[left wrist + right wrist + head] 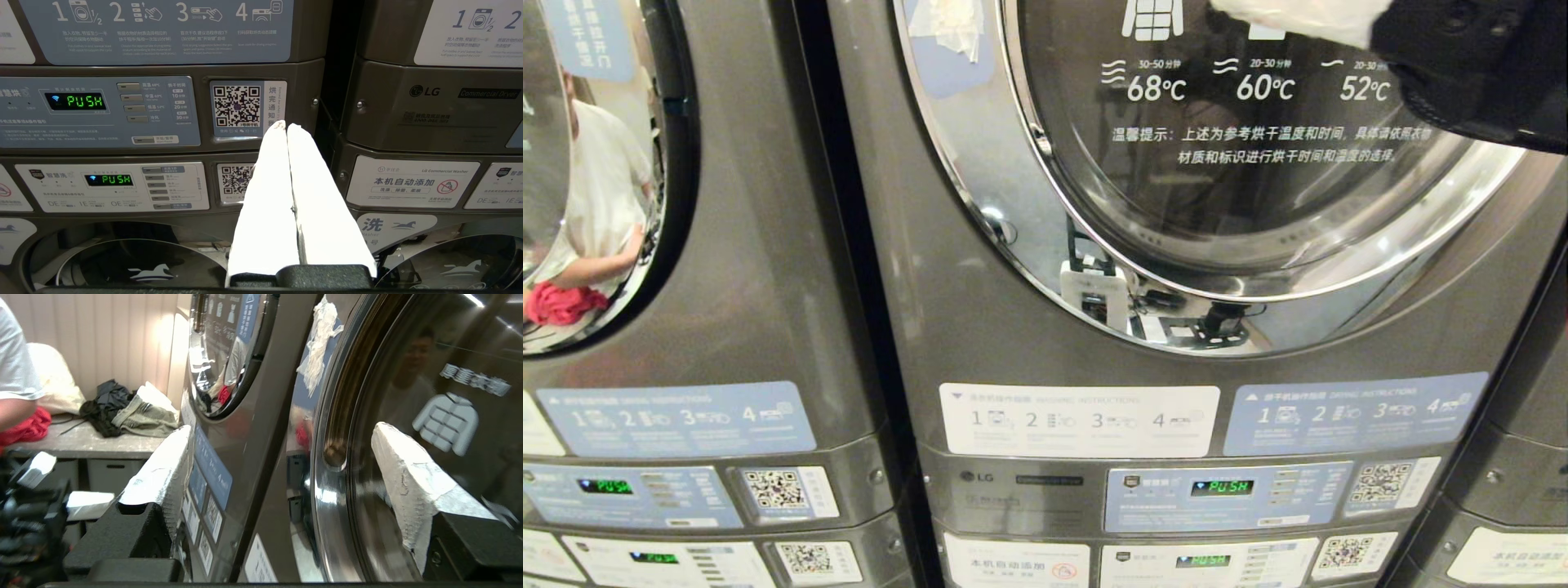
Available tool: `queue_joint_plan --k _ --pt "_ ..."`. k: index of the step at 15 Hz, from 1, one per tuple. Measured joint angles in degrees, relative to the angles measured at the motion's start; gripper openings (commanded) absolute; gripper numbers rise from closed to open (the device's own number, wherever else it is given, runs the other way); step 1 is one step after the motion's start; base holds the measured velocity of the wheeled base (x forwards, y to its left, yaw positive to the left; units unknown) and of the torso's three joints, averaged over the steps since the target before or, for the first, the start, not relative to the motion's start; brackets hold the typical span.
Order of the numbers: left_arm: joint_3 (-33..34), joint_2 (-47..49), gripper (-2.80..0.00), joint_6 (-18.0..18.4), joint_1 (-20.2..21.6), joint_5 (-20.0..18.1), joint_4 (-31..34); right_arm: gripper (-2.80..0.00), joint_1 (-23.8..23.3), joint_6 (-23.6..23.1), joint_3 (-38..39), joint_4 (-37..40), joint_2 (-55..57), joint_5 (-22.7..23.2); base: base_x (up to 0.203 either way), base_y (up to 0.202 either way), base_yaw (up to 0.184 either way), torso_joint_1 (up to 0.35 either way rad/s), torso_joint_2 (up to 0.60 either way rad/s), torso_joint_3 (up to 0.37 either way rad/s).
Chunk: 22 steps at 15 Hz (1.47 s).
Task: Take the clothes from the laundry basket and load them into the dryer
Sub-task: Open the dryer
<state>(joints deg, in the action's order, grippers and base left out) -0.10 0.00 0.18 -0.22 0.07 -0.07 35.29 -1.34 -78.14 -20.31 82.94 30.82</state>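
A grey stone-look counter (pixel 88 443) beside the machines, seen in the right wrist view, carries a dark crumpled garment (pixel 104 406) touching a folded pale olive piece (pixel 145 416), with a red cloth (pixel 26 426) in a person's hands at its other end and a cream bag (pixel 53 381) behind.

Closed dryer door (pixel 1241 163) before pincer (pixel 282 457)

Glossy chrome door ring (pixel 980 188) on the dryer's brushed grey metal front (pixel 964 327).
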Motion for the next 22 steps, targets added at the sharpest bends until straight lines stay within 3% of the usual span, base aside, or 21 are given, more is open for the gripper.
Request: queue_joint_plan --k 9,22 --pt "0.0 0.0 -2.8 0.0 0.0 0.0 0.0 0.0 6.1 -0.1 -12.0 1.3 13.7 -9.5 0.0 0.0 0.0 0.0 0.0 0.0" --pt "0.0 0.0 -2.8 0.0 0.0 0.0 0.0 0.0 9.8 -0.1 -20.6 2.6 22.4 -15.3 0.0 0.0 0.0 0.0 0.0 0.0"
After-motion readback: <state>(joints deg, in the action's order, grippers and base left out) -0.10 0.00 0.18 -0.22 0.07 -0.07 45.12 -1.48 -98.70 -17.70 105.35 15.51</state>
